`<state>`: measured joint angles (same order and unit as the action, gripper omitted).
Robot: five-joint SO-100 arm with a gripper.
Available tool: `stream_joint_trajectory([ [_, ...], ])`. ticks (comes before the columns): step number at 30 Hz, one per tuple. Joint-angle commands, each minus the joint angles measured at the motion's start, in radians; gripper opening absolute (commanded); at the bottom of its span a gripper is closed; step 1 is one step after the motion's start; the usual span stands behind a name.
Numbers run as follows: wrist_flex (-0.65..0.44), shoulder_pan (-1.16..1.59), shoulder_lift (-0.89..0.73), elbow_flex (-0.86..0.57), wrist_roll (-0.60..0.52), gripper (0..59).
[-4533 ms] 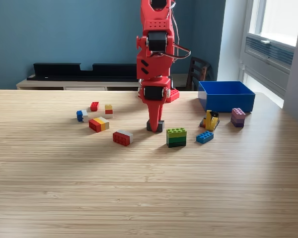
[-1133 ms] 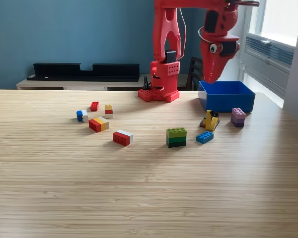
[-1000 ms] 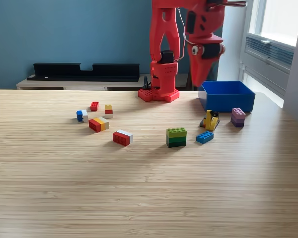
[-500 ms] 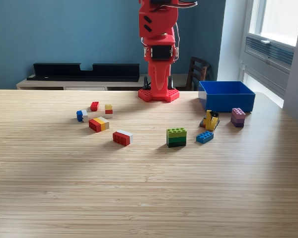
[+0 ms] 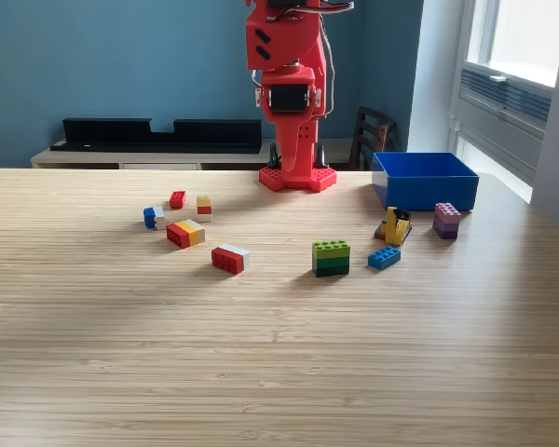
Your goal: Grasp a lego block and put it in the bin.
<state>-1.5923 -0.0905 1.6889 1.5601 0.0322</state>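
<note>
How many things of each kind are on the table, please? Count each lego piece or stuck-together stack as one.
Lego pieces or stacks: 9: blue-white, small red, yellow-red, red-yellow, red-white, green, blue, yellow cluster, purple
Bin: 1
Robot arm: 1
Total: 11

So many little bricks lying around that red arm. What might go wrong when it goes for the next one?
Two risks, I think. The red and yellow block sits near the blue and white block and two others, so the tool coming down there may knock a neighbour aside. The yellow block and purple block lie right by the bin; reaching for those, the arm might bump the wall and shove it.
</note>
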Motion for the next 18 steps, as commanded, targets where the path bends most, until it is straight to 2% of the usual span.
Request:
stream_joint_trajectory([
  [1, 0.043, -0.031, 0.061, -0.037, 0.015, 2.2],
  [10, 0.155, -0.081, 0.058, -0.012, 0.038, 2.2],
  [18, 0.163, -0.107, 0.058, -0.003, 0.054, 2.2],
])
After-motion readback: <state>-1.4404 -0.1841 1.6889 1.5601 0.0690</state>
